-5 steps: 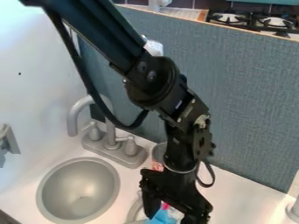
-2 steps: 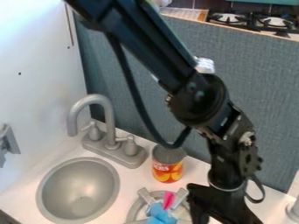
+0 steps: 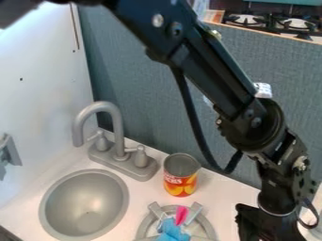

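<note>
"Blue-grey panel at the back, white surface in front of it. What comes across them?"

"The black arm; it slants from the top edge down to the lower right of the view."

"And on the surface?"

"The grey sink lies over at the view's left, well apart from the claw. The tap rises behind the sink."

"Is the claw open or closed?"

"That cannot be told; its lower end runs past the bottom edge. Nothing can be made out in its grip either."

"Which things lie nearest it?"

"The round grey fixture, just beside it toward the view's left. The open can stands upright behind the fixture, up and left of the claw, apart from it."

"Anything smaller?"

"A blue item on the fixture, left of the claw, with a pink piece at its top. The pink one's long axis points mostly up the view, tipped slightly right."

"What is hard to read?"

"The blue item's true shape: the bottom edge cuts it off, and the fixture too."
</note>
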Robot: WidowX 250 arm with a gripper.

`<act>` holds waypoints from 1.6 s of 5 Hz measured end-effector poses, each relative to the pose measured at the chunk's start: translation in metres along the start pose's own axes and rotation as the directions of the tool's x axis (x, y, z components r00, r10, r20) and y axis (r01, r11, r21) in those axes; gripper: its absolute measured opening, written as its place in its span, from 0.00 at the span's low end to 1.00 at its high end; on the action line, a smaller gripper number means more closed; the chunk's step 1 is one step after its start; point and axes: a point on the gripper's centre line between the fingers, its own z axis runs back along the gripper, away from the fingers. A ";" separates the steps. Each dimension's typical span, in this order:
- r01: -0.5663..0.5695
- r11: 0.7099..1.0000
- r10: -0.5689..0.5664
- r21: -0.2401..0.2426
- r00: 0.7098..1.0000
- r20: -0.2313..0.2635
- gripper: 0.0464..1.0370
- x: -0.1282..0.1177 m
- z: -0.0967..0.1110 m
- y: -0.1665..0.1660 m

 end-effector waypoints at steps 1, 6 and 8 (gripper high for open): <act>0.002 1.000 -0.002 0.016 1.000 -0.020 0.96 0.006 -0.007 0.001; -0.077 0.997 0.077 0.004 0.997 -0.014 0.32 0.011 -0.032 0.001; -0.098 0.993 0.099 -0.061 0.995 -0.001 0.05 -0.001 -0.010 -0.003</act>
